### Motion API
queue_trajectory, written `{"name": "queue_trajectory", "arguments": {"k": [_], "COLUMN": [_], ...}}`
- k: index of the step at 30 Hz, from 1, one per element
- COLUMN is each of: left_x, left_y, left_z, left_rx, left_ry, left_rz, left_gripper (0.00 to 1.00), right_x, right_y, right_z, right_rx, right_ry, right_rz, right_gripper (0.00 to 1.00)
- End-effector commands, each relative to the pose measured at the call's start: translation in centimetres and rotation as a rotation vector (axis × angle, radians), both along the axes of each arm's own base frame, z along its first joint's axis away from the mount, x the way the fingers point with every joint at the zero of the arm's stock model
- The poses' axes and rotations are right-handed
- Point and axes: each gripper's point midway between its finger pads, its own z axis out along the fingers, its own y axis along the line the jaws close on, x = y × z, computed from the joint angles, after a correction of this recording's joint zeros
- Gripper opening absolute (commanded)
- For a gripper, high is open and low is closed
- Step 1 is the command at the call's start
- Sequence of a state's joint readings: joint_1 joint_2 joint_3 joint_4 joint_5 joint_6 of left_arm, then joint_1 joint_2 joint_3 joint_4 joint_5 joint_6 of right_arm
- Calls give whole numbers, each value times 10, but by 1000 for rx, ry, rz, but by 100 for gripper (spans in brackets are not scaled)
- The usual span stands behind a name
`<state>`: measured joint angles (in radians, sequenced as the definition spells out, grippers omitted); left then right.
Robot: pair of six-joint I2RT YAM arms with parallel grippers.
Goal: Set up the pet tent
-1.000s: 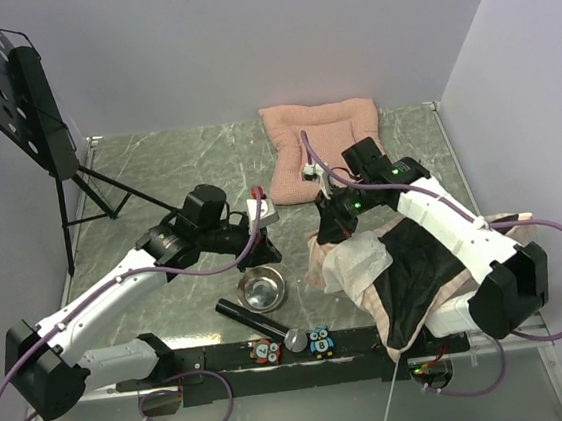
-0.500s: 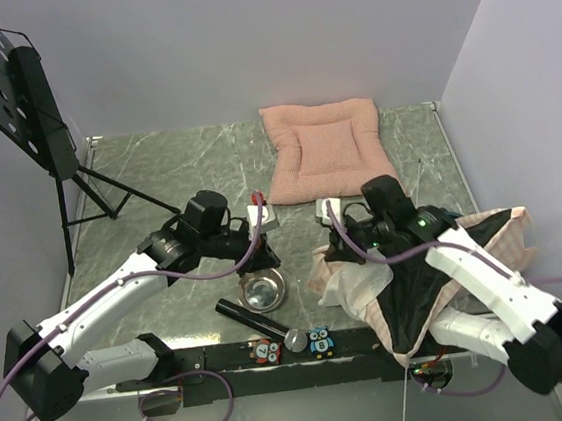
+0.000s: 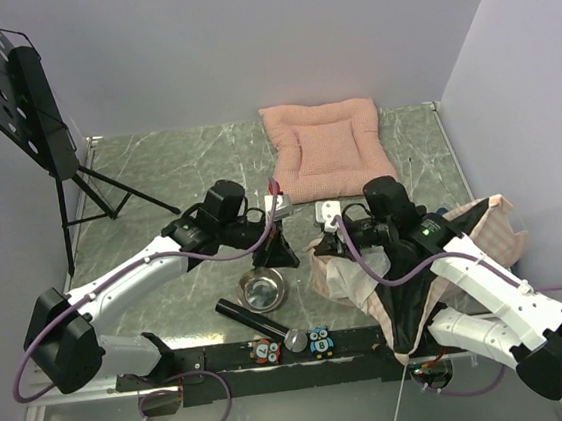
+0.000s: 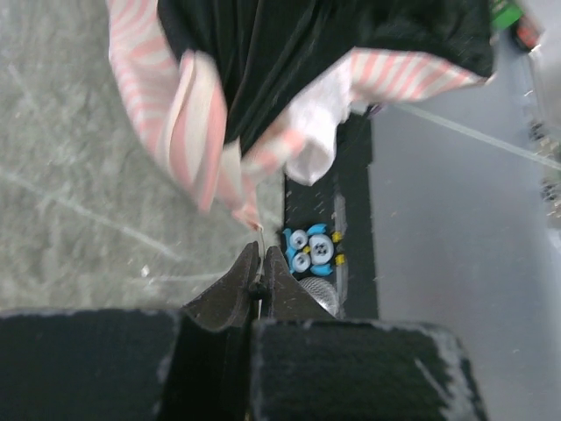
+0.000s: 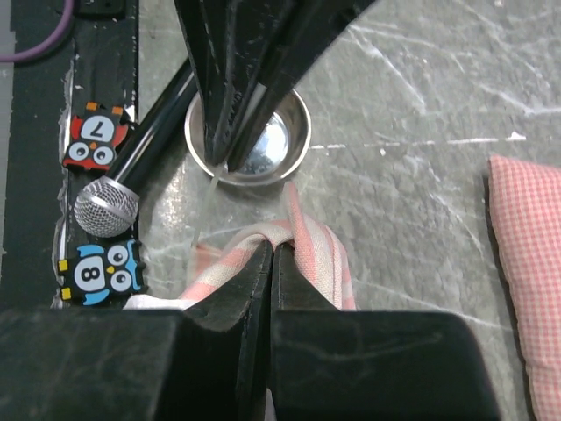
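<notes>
The pet tent [image 3: 414,282] lies crumpled at the front right, pink-and-white striped fabric around a black floor. My right gripper [image 3: 327,250] is shut on a fold of its striped edge [image 5: 302,235] at the tent's left side. My left gripper [image 3: 280,259] is just left of it, over the bowl, shut on a thin white pole [image 4: 257,239] that runs from the tent's corner [image 4: 237,197]. The right wrist view shows the left fingers [image 5: 241,79] and the pole's end [image 5: 215,180] just ahead of my right gripper [image 5: 273,247].
A steel bowl [image 3: 262,291], a black microphone [image 3: 261,324] and two owl tags [image 3: 320,342] lie near the front edge. A pink quilted cushion [image 3: 325,151] lies at the back. A black music stand [image 3: 24,107] stands at the far left.
My right gripper turned but stayed almost in place at the tent's left edge. My left gripper moved right, close to the tent's left edge.
</notes>
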<state>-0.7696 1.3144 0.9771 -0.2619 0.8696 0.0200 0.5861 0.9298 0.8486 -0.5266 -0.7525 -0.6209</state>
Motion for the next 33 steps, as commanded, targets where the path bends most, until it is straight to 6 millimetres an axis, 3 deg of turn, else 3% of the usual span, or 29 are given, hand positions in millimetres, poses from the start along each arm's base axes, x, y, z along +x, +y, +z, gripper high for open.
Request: {"name": "queue_trajectory", "arguments": {"k": [1,6,18,27,31,33], "left_x": [-22,-16,11,15,5,-8], "left_y": [-16,-20,-47,-51,-51,-49], "left_z": [37,75,113,124,129,120], "left_rx": [-115,-266,-431,-500,-505,-451], "left_ry": [83,59,226,381,366,322], "left_rz": [-79,22,167,218,150,62], "left_gripper": [1,1,1,1,1,1], "right_x": [5,-3,1,6,4,6], "right_y": [19,19,28,30,29,26], "right_z": [30,20,14,17,20,25], "right_rx": [112,112,130,138,139,144], "right_ry": [-123,-86,-83,-111,-106,-122], "right_rz": [44,21,-89,-99,-87,-105], "right_gripper": [0,0,0,0,0,0]}}
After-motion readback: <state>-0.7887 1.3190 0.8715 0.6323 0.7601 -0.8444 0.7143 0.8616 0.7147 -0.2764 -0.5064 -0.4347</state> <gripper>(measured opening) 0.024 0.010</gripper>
